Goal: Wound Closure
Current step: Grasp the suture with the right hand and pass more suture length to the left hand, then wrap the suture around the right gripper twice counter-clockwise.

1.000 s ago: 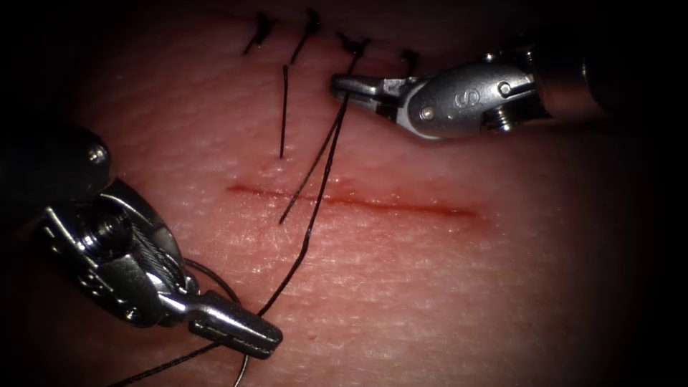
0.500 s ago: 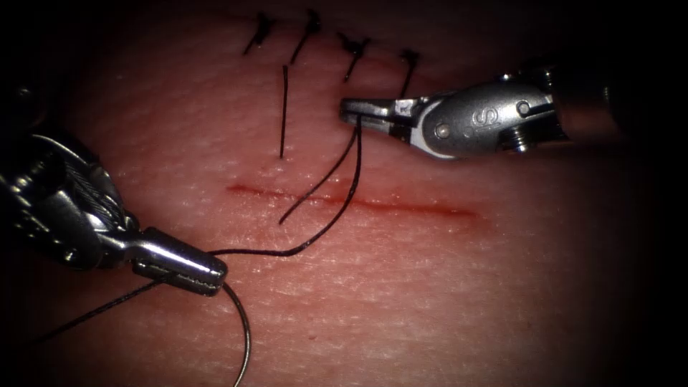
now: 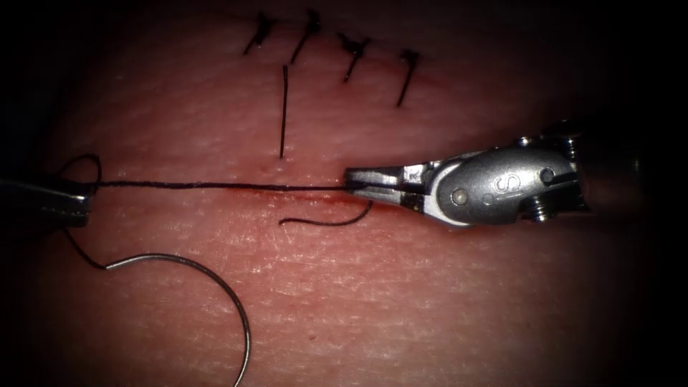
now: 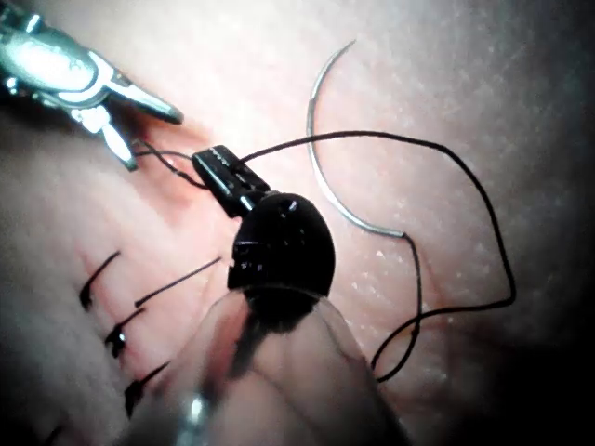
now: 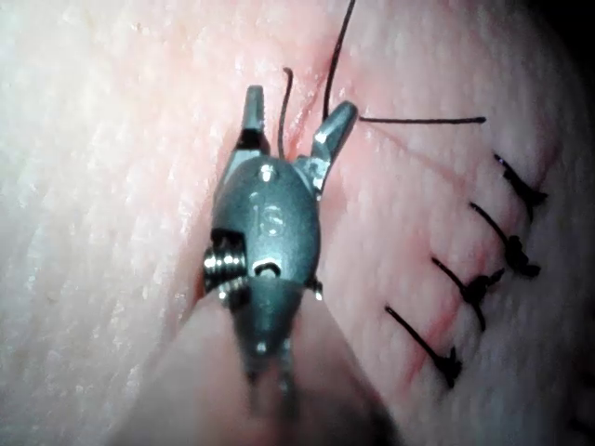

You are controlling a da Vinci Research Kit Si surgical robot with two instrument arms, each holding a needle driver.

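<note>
The tissue [image 3: 430, 301] has a thin red cut [image 3: 315, 193] running across it. My left tool [image 3: 80, 203] is at the far left, shut on the black thread [image 3: 215, 185]. The thread runs taut along the cut to the right tool's tips. My right tool [image 3: 352, 180] lies over the cut from the right with its jaws open. In the right wrist view [image 5: 297, 104] a thread end stands loose between them. A short tail [image 3: 322, 221] curls beside the tips. The curved needle [image 3: 215, 283] lies free on the tissue, in front of the cut at the left, held by neither tool.
Several knotted stitches [image 3: 355, 46] with cut ends close an older cut at the back. A loose straight piece of thread [image 3: 284, 107] lies between them and the open cut. A little red fluid [image 3: 344, 202] sits near the right tool's tips.
My left tool drew away to the left, pulling the thread taut along the cut and uncovering the needle where it lay. The right tool came down to the cut and opened its jaws.
</note>
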